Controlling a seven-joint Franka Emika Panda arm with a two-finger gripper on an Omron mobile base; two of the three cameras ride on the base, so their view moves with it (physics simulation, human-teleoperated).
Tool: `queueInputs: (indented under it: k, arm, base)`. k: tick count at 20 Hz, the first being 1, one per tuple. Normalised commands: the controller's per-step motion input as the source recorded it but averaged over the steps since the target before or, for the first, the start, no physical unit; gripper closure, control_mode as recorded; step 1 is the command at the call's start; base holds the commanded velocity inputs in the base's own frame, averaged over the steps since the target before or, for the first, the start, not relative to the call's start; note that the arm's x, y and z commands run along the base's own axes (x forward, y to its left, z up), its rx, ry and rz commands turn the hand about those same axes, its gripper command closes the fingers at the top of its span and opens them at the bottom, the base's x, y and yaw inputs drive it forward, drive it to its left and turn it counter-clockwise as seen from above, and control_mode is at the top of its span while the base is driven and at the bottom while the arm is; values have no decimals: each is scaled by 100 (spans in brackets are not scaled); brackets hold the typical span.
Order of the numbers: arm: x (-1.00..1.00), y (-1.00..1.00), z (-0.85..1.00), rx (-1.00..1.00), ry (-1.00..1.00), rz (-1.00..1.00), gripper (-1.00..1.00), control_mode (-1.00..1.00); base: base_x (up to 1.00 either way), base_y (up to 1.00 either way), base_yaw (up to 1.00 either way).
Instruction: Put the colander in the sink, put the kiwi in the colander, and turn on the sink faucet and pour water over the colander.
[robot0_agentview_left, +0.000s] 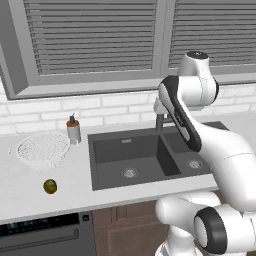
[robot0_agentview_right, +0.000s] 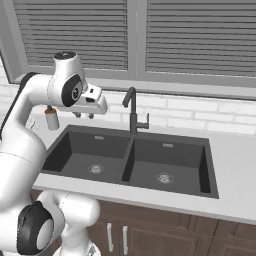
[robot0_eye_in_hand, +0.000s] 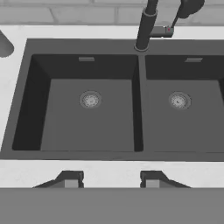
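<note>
The colander is sitting upright, mouth up, on the counter left of the sink, with the kiwi lying in front of it. The faucet is standing behind the divider. The gripper is hanging over the sink, fingers spread, holding nothing. No writing is readable.

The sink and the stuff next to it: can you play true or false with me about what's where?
1. The colander is inside the sink. False: it sits on the counter, left of the sink.
2. The kiwi lies on the counter in front of the colander. True.
3. Water is running from the sink faucet. False: no stream shows and both basins look dry.
4. The gripper holds the kiwi. False: nothing is between its fingers.
5. A soap dispenser stands between the colander and the sink. True.
</note>
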Motion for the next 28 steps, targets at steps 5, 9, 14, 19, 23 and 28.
queueInputs:
  k: [5, 9, 14, 19, 23, 28]
  arm:
    - [0, 5, -15, 0, 0, -1, -100, -100]
    - [-18, 76, -43, 0, -7, -8, -100, -100]
    - [-6, 100, -34, 0, -9, -2, -100, -100]
    - [13, 100, -21, 0, -3, -2, -100, -100]
    - [54, 100, -20, 0, 0, -6, -100, -100]
    - [45, 89, -20, 3, 0, -13, -100, -100]
  base:
    - [0, 0, 0]
    - [0, 0, 0]
    - [0, 0, 0]
    - [0, 0, 0]
    - [0, 0, 0]
    - [0, 0, 0]
